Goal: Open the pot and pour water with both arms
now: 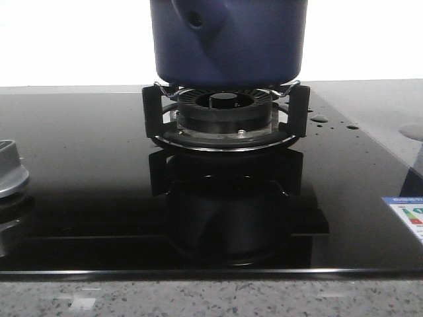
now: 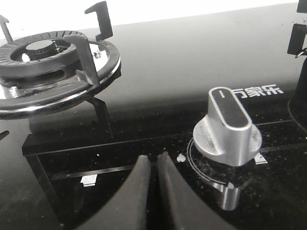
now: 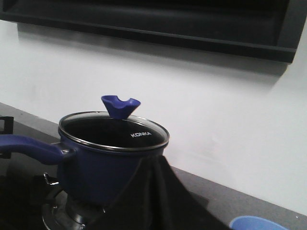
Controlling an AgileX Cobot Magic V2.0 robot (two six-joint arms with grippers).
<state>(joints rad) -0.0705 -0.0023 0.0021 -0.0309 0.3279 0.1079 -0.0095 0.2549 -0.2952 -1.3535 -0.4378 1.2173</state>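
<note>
The navy-blue pot (image 1: 228, 39) stands on the burner's wire support at the back middle of the cooktop. In the right wrist view the pot (image 3: 96, 172) wears a glass lid (image 3: 112, 130) with a blue knob (image 3: 120, 105), and its long blue handle (image 3: 29, 146) sticks out sideways. My right gripper (image 3: 153, 163) hangs close in front of the pot wall, its dark fingers together with nothing between them. My left gripper (image 2: 153, 160) is shut and empty, low over the black glass beside a silver dial (image 2: 228, 127). Neither gripper shows in the front view.
A black ribbed burner ring (image 1: 225, 109) sits under the pot. A second burner (image 2: 43, 57) with upright pan supports is bare. Another silver dial (image 1: 10, 168) is at the left edge, an energy sticker (image 1: 406, 214) at the right. A blue round object (image 3: 256, 224) lies on the grey counter.
</note>
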